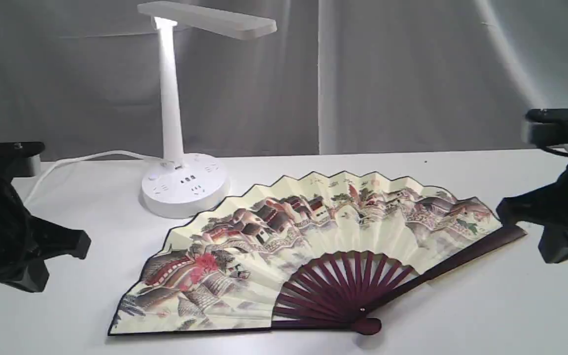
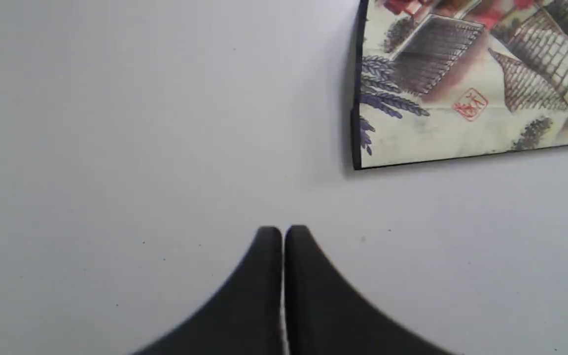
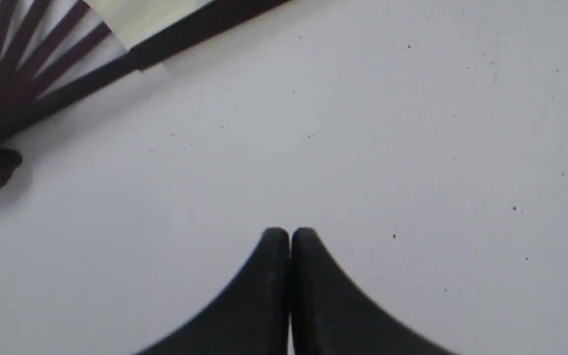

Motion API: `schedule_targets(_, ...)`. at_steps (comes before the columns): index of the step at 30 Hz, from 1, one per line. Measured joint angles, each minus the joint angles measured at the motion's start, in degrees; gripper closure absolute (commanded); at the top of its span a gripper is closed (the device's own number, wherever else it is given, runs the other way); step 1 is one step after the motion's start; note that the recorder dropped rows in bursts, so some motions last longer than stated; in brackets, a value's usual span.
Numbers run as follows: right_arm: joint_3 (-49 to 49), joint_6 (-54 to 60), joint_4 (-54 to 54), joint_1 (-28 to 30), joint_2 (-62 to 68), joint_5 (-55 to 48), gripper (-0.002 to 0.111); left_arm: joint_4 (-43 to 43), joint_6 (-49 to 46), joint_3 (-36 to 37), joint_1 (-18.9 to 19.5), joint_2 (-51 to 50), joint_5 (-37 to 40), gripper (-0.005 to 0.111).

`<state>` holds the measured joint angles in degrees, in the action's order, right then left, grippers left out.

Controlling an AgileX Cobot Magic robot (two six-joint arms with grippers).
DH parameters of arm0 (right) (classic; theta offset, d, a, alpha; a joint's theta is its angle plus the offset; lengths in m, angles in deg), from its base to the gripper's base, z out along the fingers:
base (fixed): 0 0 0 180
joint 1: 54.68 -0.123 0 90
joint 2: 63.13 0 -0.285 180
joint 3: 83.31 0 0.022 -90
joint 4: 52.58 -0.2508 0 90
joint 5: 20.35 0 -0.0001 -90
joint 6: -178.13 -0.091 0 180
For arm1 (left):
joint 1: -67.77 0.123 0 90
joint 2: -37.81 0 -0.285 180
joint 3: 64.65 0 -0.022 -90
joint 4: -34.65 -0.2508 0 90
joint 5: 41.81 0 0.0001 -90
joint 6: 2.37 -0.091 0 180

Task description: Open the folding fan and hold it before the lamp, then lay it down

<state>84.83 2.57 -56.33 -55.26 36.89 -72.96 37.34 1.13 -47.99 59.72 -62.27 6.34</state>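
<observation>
The folding fan [image 1: 313,246] lies fully spread and flat on the white table, painted side up, its maroon pivot toward the front. The lamp [image 1: 178,148] stands upright behind the fan's left half, its bar head lit. My left gripper [image 2: 282,231] is shut and empty, hovering over bare table beside the corner of the fan [image 2: 461,84]. My right gripper [image 3: 289,234] is also shut and empty, apart from the fan's maroon guard and ribs [image 3: 42,74]. In the exterior view the left gripper [image 1: 79,245] and right gripper [image 1: 503,207] sit at either side of the fan.
The lamp's white cord [image 1: 77,162] runs left along the back of the table [image 1: 461,315]. A grey curtain [image 1: 412,74] hangs behind the table's far edge.
</observation>
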Motion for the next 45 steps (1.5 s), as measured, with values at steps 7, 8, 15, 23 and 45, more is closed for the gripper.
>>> schedule_targets(7, -2.44, 0.02, 2.25, 0.00, -3.53, 0.93, 0.108, 0.00, 0.13, 0.00, 0.00, 0.00, -0.40, 0.107)
schedule_targets(8, -2.60, -0.15, 2.63, 0.13, -3.64, 0.82, 0.108, -0.12, 0.13, 0.00, 0.00, 0.00, -0.25, 0.107)
schedule_targets(15, -5.44, -1.21, 2.00, 6.39, -4.85, 1.29, 0.108, -4.24, 1.52, 0.00, 0.00, 0.00, 2.82, 0.107)
schedule_targets(23, -9.73, 0.75, 0.45, 8.13, -11.32, 5.49, 0.108, -6.75, 2.95, 0.00, 0.11, 0.00, 5.19, 0.107)
schedule_targets(45, -11.19, 3.97, 0.24, 4.64, -14.71, 5.78, 0.108, -2.69, -0.63, 0.00, 8.52, 9.24, 6.07, 0.107)
